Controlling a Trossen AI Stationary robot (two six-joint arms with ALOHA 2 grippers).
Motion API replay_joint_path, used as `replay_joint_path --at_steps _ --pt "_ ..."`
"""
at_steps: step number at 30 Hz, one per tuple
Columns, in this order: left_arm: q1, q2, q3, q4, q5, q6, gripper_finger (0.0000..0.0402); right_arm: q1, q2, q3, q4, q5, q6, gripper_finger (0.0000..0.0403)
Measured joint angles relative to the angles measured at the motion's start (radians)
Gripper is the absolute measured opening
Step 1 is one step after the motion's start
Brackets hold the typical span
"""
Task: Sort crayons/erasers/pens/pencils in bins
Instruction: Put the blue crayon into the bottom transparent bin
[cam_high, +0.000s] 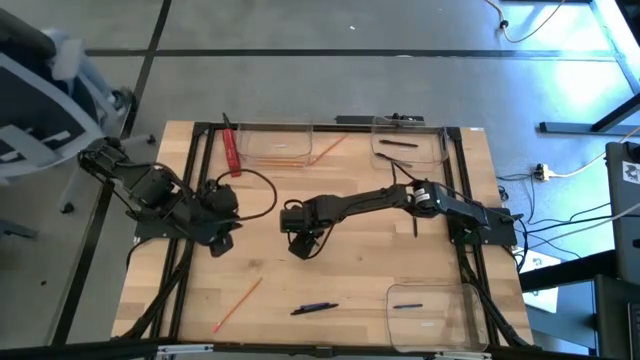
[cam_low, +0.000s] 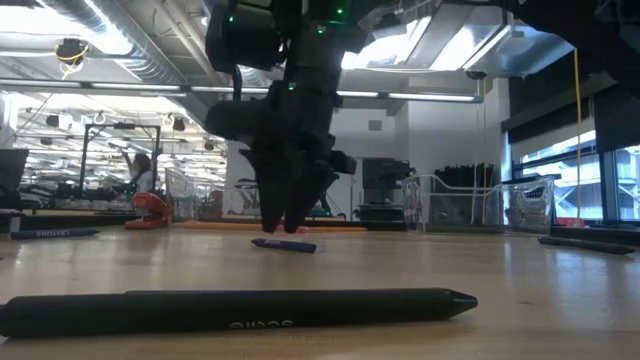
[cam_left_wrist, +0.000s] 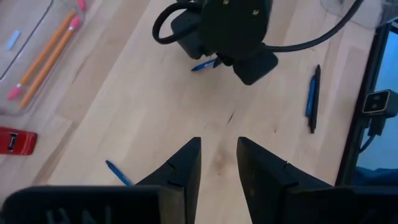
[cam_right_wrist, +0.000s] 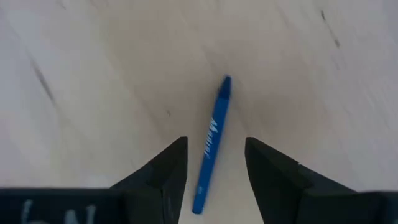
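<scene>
A blue crayon (cam_right_wrist: 211, 146) lies flat on the wooden table near its middle. My right gripper (cam_right_wrist: 214, 140) points down over it, open, one finger on each side of the crayon's nearer end without touching it. In the low view the right gripper (cam_low: 285, 225) hangs just above the crayon (cam_low: 285, 244). My left gripper (cam_left_wrist: 219, 142) is open and empty above the table's left part (cam_high: 220, 240). One clear bin (cam_high: 275, 148) at the far edge holds pencils (cam_left_wrist: 46, 53), one (cam_high: 410, 150) at the far right holds pens, and one (cam_high: 430, 312) at the near right holds a blue crayon.
A red bar (cam_high: 232, 150) lies by the far bin. A loose pencil (cam_high: 238, 305) and a dark pen (cam_high: 313, 308) lie near the front edge. Two pens (cam_left_wrist: 311, 99) lie beside my right arm, and another blue crayon (cam_left_wrist: 118, 173) lies by my left gripper.
</scene>
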Motion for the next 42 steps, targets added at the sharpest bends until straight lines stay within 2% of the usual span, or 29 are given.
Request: replay_joint_path --at_steps 20,24,35,39,42 --pt "0.0 0.0 0.0 0.002 -0.002 -0.001 0.0096 0.002 0.054 0.005 0.008 0.007 0.021 0.0156" --pt "0.0 0.0 0.0 0.002 -0.002 -0.001 0.0096 0.002 0.055 0.003 0.007 0.004 0.029 0.0128" --pt "0.0 0.0 0.0 0.002 -0.002 -0.001 0.0096 0.002 0.055 0.002 0.01 0.019 0.001 0.0019" --pt "0.0 0.0 0.0 0.002 -0.002 -0.001 0.0096 0.002 0.055 0.001 0.01 0.019 -0.001 0.0013" --pt "0.0 0.0 0.0 0.002 -0.002 -0.001 0.0096 0.002 0.055 0.001 0.011 0.019 -0.001 0.0028"
